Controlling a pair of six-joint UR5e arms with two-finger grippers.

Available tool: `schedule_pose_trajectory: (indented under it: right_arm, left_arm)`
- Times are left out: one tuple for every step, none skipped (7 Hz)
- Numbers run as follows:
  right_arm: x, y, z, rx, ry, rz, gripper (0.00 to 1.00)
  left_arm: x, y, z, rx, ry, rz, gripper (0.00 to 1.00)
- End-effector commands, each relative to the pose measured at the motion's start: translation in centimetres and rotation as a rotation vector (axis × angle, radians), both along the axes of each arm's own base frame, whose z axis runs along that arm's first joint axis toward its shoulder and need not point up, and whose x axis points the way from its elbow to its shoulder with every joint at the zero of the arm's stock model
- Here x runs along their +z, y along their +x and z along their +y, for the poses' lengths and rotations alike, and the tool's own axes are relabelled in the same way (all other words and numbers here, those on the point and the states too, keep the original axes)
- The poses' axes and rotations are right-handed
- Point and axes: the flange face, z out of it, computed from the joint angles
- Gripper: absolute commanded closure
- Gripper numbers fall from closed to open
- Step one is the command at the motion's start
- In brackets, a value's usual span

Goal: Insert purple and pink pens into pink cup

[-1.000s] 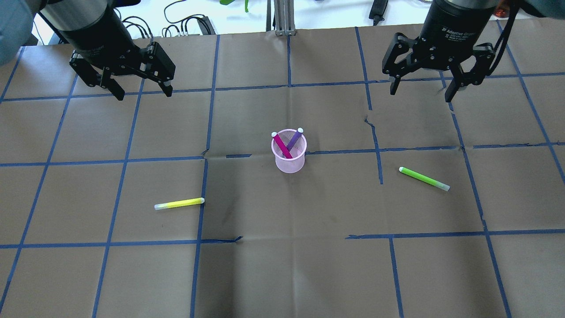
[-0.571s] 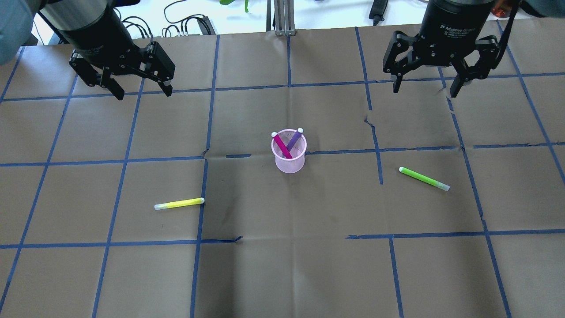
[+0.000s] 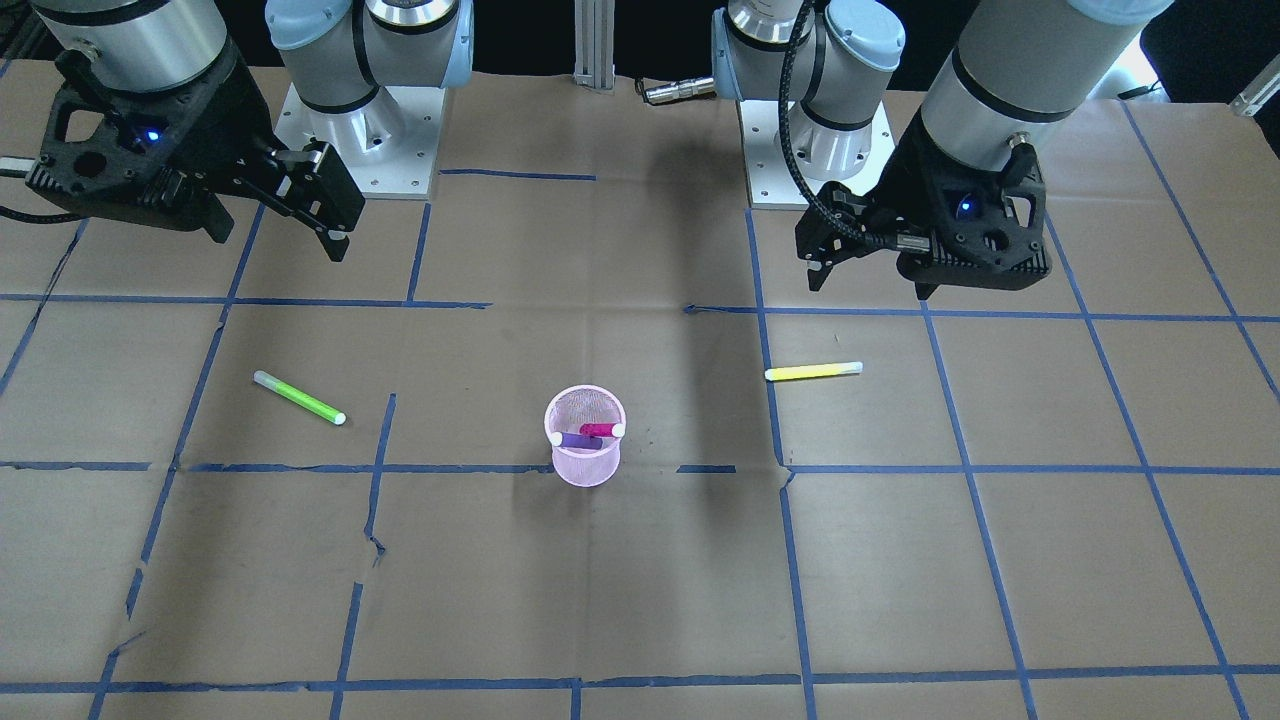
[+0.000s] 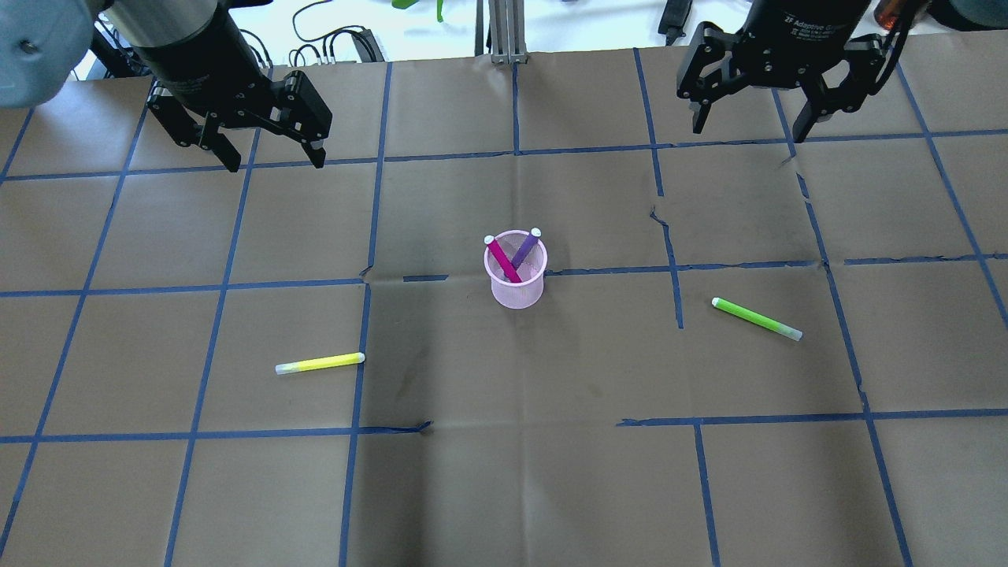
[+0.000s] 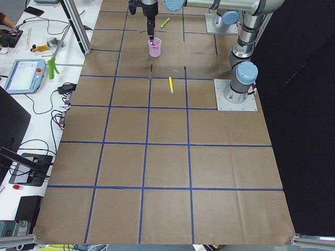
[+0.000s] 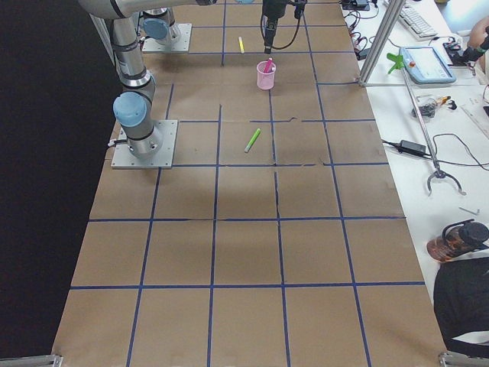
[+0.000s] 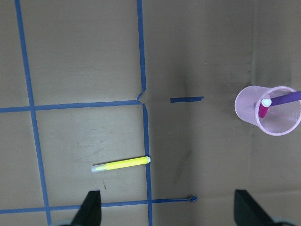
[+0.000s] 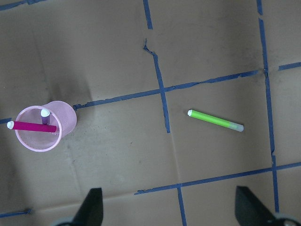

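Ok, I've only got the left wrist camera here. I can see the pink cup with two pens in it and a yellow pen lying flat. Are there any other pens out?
Observer: Yes, a green pen lies flat on the table, on the right arm's side of the pink cup and well apart from it.
Operator: And is the right pincer holding anything?
Observer: No. The right pincer is open and empty, raised far from the cup.
Operator: The purple one runs off my frame. Is it properly in?
Observer: Yes. The purple pen leans in the cup, crossing the pink pen, and both white caps poke above the rim.
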Motion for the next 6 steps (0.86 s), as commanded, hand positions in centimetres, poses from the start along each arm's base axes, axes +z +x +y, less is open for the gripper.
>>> schedule_pose_trajectory:
  right_arm:
    - [0.21, 0.07, -0.38, 0.046, -0.033, -0.009, 0.01]
    - [0.21, -0.04, -0.39, 0.046, -0.033, 0.002, 0.01]
    - [0.20, -0.07, -0.37, 0.044, -0.032, 0.005, 0.01]
    - [0.18, -0.07, -0.36, 0.044, -0.030, 0.005, 0.01]
    - [0.15, -0.09, -0.33, 0.044, -0.027, 0.006, 0.01]
    - [0.15, -0.07, -0.33, 0.044, -0.027, 0.005, 0.01]
  left_arm:
    - [-0.03, -0.20, 0.01, -0.005, 0.000, 0.000, 0.02]
    - [-0.02, -0.18, -0.01, -0.005, -0.001, -0.001, 0.02]
    - [-0.02, -0.18, -0.01, -0.005, -0.001, -0.001, 0.02]
    - [-0.02, -0.18, -0.01, -0.005, -0.001, -0.001, 0.02]
    - [-0.03, -0.17, 0.07, -0.005, 0.000, -0.003, 0.02]
    - [-0.01, -0.17, 0.06, -0.005, -0.001, -0.003, 0.02]
